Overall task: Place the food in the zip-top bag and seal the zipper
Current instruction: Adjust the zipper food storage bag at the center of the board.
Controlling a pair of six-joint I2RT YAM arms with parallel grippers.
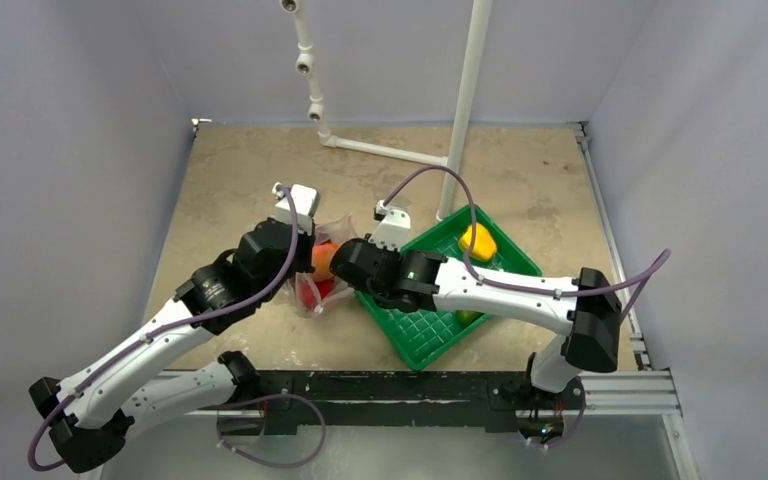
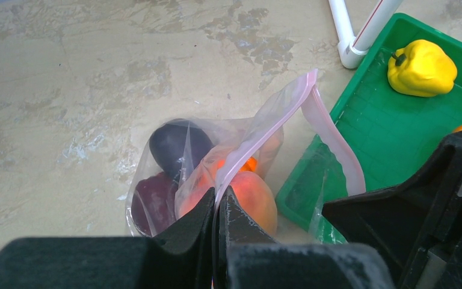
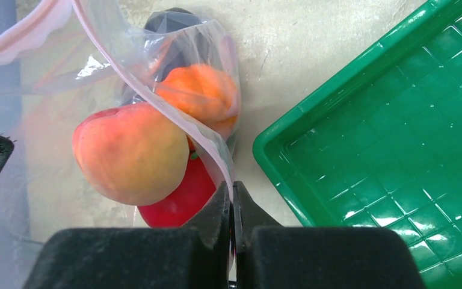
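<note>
The zip-top bag [image 1: 325,272] lies between the two arms, left of the green tray. My left gripper [image 2: 218,195] is shut on one lip of its pink zipper [image 2: 264,129]. My right gripper [image 3: 233,188] is shut on the other zipper lip [image 3: 174,114], and the mouth gapes between them. Inside the bag are the purple eggplant [image 2: 177,144], peach [image 3: 129,153], red tomato [image 3: 180,201] and orange fruit [image 3: 201,93]. The yellow pepper [image 2: 421,67] and the green-orange mango [image 1: 468,317] lie in the tray.
The green ribbed tray [image 3: 385,150] sits just right of the bag, its corner touching the bag's edge. A white pipe stand [image 1: 460,120] rises behind the tray. Grey walls enclose the table on three sides.
</note>
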